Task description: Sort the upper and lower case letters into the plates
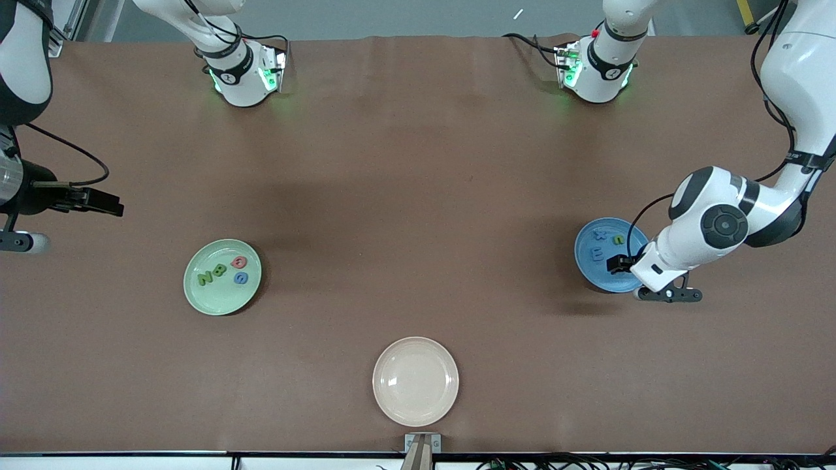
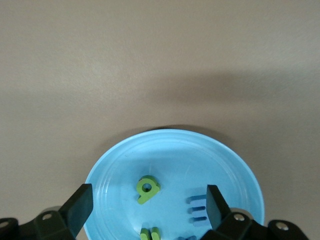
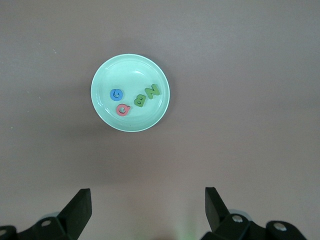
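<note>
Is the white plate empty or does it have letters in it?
Empty. The cream-white plate shows only bare surface in the front view; the letters lie in the green plate and the blue plate.

We see a wide brown table [image 1: 418,163] with soft shadows across its matte surface. Along its upper edge lies a strip of grey floor [image 1: 405,16], and a pale rail [image 1: 196,460] borders its lower edge.

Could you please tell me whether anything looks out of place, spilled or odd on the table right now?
Nothing stands out. The pale mint green plate holds four foam letters, the sky blue plate holds the others in view, and the cream-white plate sits empty. No letter lies on the brown table.
</note>
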